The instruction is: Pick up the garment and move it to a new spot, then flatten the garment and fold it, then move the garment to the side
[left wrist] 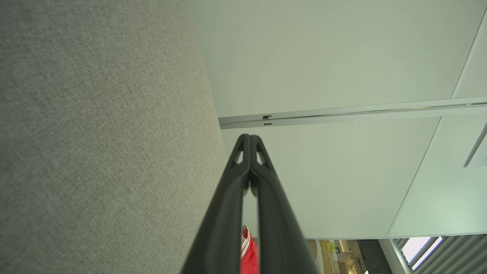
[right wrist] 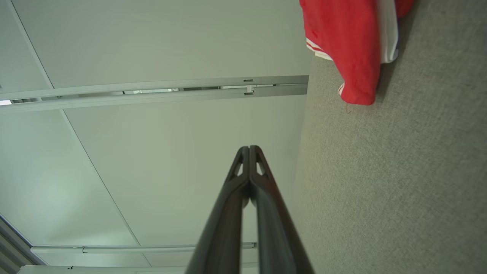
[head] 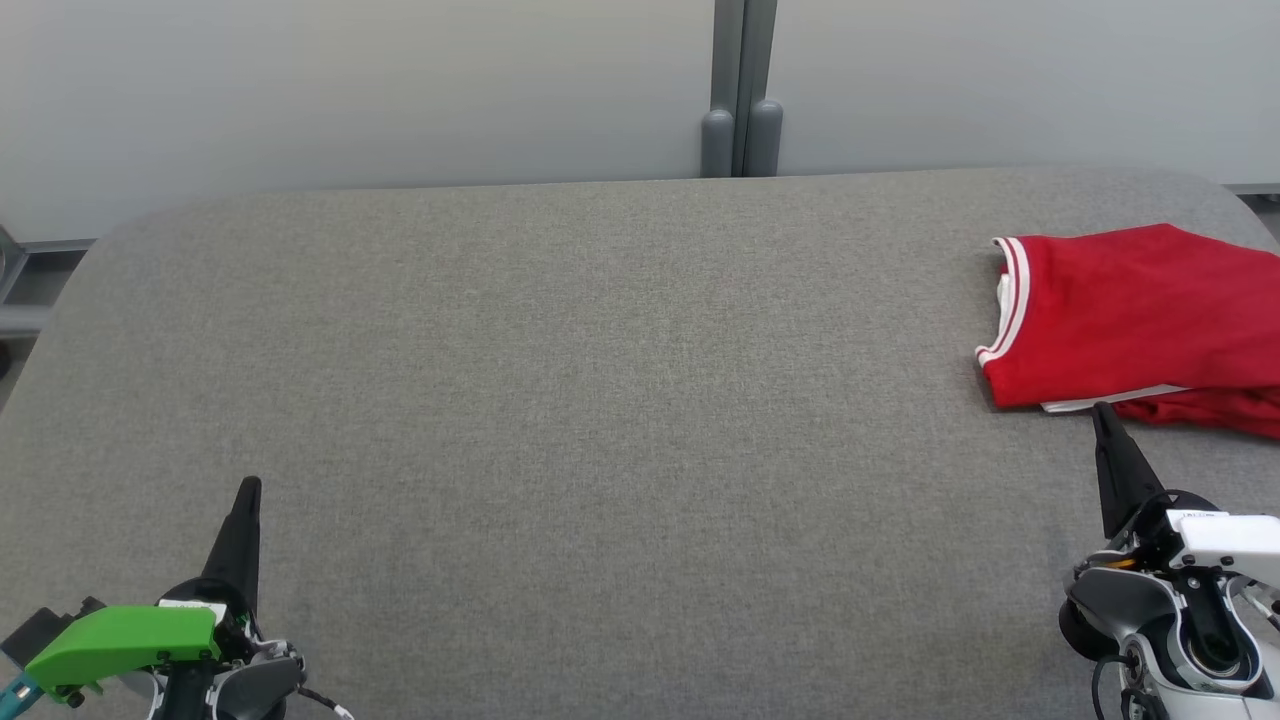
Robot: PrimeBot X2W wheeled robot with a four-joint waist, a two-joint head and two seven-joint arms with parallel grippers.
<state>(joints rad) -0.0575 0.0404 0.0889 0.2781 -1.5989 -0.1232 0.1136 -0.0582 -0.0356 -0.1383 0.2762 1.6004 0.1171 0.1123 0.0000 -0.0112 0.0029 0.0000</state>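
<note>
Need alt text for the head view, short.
A folded red garment with white trim lies at the far right of a grey table. The left gripper and right gripper, both shut and empty, sit at the lower corners.

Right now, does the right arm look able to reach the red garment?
Probably yes. The right gripper is shut, its tip close beside the red garment at its near edge, and nothing lies on the table between them. It would need to open first.
</note>
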